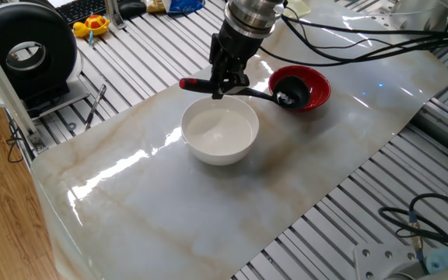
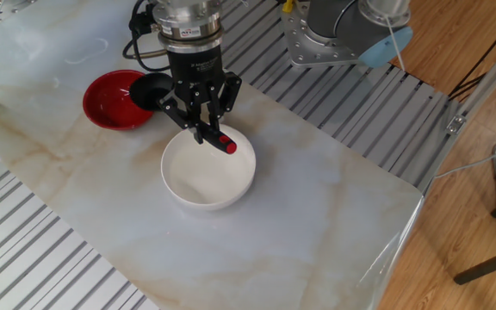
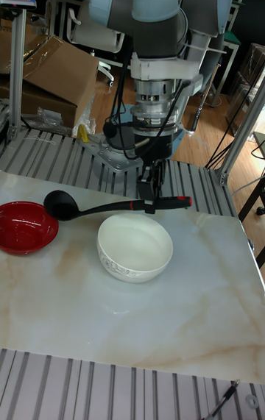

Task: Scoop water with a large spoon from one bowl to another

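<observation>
My gripper (image 1: 224, 84) (image 2: 203, 129) (image 3: 151, 204) is shut on the handle of the large spoon (image 1: 259, 92) (image 3: 96, 208), a long black ladle with a red tip (image 1: 187, 84) (image 2: 227, 145) (image 3: 182, 201). The handle lies about level above the far rim of the white bowl (image 1: 219, 133) (image 2: 207, 170) (image 3: 135, 247). The black scoop (image 1: 288, 96) (image 2: 153, 87) (image 3: 57, 204) hangs over the red bowl (image 1: 313, 88) (image 2: 113, 100) (image 3: 25, 226). I cannot make out the water in either bowl.
Both bowls stand on a glossy marble-look sheet (image 1: 193, 202) over a slatted metal table. A black round device (image 1: 28, 54), a keyboard and a yellow toy (image 1: 92, 26) lie at the far left. Cables (image 1: 364, 35) trail behind the arm.
</observation>
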Available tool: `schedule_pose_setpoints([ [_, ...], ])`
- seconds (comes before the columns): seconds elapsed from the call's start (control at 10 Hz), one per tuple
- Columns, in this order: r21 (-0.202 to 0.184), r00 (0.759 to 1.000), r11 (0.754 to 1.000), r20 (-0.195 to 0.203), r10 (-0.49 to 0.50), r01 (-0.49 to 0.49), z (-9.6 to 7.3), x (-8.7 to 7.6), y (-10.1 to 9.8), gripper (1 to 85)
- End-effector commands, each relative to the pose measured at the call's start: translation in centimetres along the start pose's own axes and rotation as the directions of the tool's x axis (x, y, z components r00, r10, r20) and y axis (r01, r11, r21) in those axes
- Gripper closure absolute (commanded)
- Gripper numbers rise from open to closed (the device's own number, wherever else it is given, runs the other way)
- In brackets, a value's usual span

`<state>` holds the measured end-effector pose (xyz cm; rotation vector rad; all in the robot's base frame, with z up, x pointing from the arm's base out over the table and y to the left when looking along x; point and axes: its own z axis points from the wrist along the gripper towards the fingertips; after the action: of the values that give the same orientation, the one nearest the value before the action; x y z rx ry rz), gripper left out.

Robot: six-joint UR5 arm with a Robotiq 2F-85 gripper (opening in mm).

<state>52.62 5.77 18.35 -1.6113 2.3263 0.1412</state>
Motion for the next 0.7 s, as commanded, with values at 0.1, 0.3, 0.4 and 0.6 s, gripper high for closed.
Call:
schedule_pose_setpoints([
  [0.1, 0.003, 1.000, 1.000, 0.012, -0.005, 0.005, 0.6, 0.3, -0.9, 84.3],
  [0.3, -0.001, 1.000, 1.000, 0.014, -0.009, 0.009, 0.5, 0.7, -1.1, 84.3],
  [0.4, -0.003, 1.000, 1.000, 0.015, -0.010, 0.010, 0.4, 0.9, -1.0, 84.3],
  [0.6, 0.001, 1.000, 1.000, 0.014, -0.013, 0.013, 0.4, 1.6, -1.1, 84.3],
])
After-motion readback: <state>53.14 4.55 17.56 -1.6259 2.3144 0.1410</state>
